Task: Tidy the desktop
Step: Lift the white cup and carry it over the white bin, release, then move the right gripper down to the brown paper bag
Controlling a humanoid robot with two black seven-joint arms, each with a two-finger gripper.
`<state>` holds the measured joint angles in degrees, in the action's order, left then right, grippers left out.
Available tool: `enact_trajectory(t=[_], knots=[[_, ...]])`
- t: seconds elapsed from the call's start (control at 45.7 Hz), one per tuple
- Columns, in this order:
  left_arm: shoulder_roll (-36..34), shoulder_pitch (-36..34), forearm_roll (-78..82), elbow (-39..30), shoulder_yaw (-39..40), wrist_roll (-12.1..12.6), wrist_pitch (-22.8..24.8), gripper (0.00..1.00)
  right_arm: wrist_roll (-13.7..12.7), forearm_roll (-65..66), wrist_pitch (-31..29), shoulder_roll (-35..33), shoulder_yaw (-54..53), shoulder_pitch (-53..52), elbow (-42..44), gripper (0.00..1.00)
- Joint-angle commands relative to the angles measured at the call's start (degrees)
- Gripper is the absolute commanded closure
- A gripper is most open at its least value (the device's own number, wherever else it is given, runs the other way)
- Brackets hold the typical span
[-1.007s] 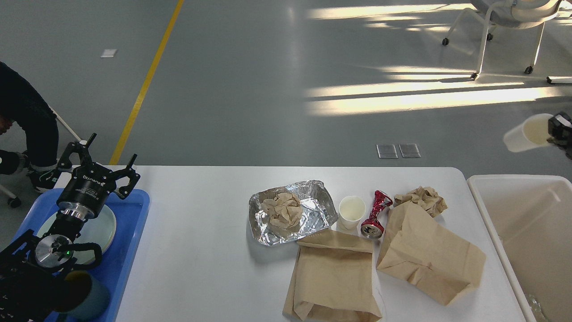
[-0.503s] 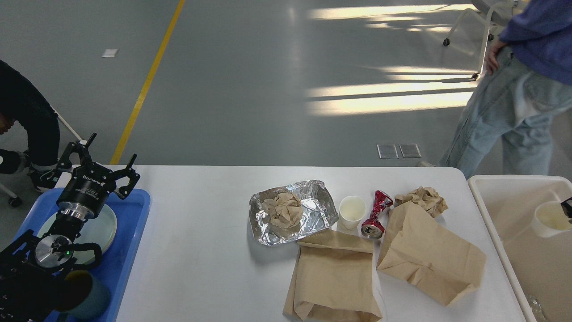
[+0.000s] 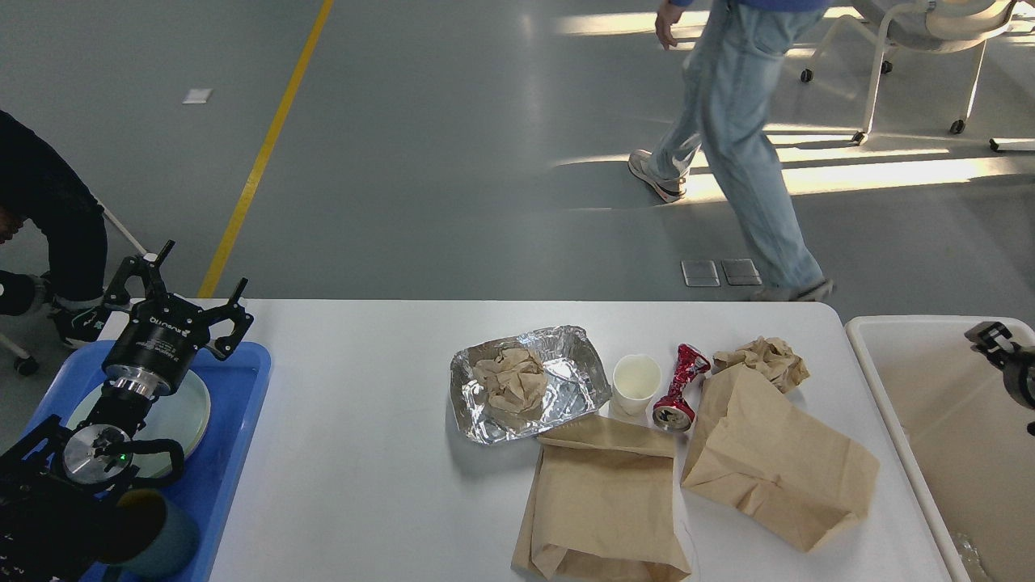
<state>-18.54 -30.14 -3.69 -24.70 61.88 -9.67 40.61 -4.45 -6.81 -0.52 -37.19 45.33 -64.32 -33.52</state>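
Over the blue tray (image 3: 242,453) at the worktop's (image 3: 364,485) left end, the left tool (image 3: 182,295) hovers spread; right tool (image 3: 996,343) above the bin (image 3: 889,404), grip unclear; 2 paper bags (image 3: 606,501) lie beside a foil tray (image 3: 582,380).

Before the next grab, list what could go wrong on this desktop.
1. The paper cup stands close beside the crushed red can; reaching for either could tip or roll the other.
2. The crumpled paper lies loose in the foil tray; lifting the light tray may spill it.
3. The right gripper hovers over the cream bin, near its rim; swinging back low could clip it.
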Motion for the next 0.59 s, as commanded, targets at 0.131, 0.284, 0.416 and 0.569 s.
enact_trajectory(t=[0.131,0.284,0.416,0.569], knots=[[0.00,0.00,0.00,0.00,0.00,0.00,0.00,0.04,-0.29,-0.13,-5.62,6.94,12.75,-21.00,-8.22,0.00],[0.00,0.00,0.00,0.00,0.00,0.00,0.00,0.04,-0.29,-0.13,-14.23,14.59,20.14,-32.34,-14.63,0.00],[0.00,0.00,0.00,0.00,0.00,0.00,0.00,0.04,-0.12,-0.13,-25.39,16.88,20.24,-43.50,-21.23,0.00],[0.08,0.08,0.00,0.00,0.00,0.00,0.00,0.04,-0.12,-0.13,-38.22,18.12,20.32,-53.87,-29.31,0.00]])
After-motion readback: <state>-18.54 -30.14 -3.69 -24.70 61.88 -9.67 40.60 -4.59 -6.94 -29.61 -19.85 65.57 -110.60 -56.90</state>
